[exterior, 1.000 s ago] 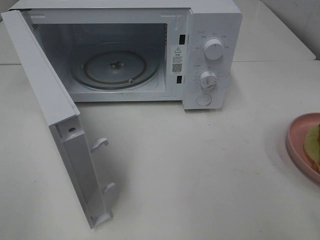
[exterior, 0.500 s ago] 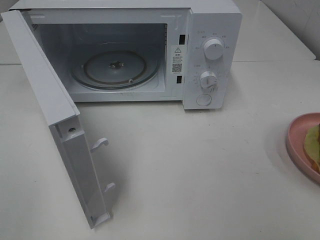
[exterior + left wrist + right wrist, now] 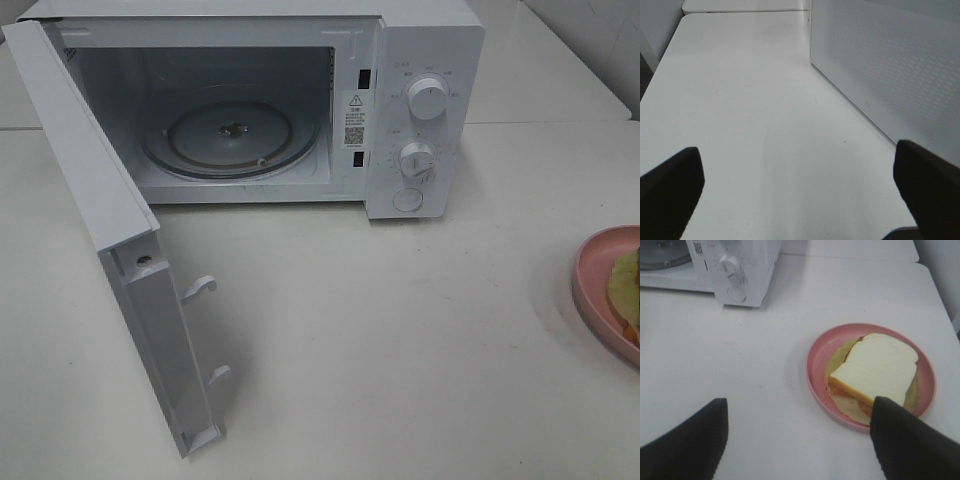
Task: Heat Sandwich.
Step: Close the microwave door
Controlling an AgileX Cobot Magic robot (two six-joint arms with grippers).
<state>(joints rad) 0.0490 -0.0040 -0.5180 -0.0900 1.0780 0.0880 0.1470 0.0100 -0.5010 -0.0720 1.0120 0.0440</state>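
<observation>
Nothing moved | both tools spread, empty | whole sandwich (image 3: 875,371) only in right-wrist view

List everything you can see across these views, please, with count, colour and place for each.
microwave: one, white, at the back of the table, cavity empty.
microwave door: one, white, swung wide open at the left.
turntable: one, clear glass, inside the cavity.
knobs: two, white, on the right-hand panel, above a round button.
plate: one, pink, at the table's right edge.
sandwich: one, white bread, on the plate.
table: one, white.
left gripper: black, open, beside the door.
right gripper: black, open, above the table near the plate.
</observation>
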